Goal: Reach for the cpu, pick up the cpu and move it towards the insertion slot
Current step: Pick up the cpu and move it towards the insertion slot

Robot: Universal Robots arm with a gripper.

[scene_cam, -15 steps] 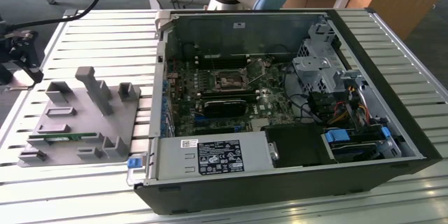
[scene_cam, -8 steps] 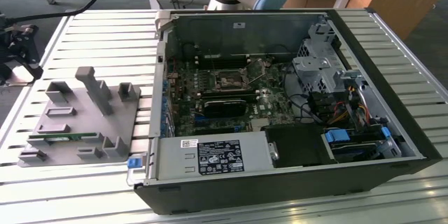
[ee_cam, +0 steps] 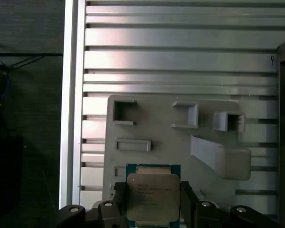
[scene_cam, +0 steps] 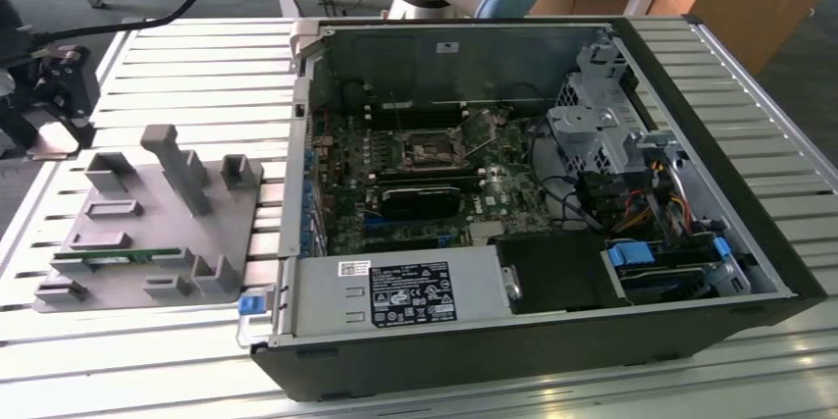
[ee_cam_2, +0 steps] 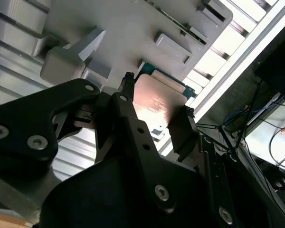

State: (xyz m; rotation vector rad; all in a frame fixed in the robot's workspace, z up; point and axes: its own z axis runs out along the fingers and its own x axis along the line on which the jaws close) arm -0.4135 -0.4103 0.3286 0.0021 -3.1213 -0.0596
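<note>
Slatted counter [ee_cam: 180, 61] carries a grey fixture [ee_cam: 166, 152], and the cpu [ee_cam: 152, 194] lies flat over one end of it — probably kept square there so the jaws meet opposite edges. They flank it; whether they pinch it I cannot tell. The insertion slot [scene_cam: 429, 151] sits well apart.

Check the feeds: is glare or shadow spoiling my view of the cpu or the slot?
Second wrist view: warm glare washes over the cpu, and the gripper is a dark silhouette. First wrist view: the cpu is evenly lit; bright streaks lie on the table slats. Exterior view: the insertion slot sits in the dim case, yet discernible.
</note>
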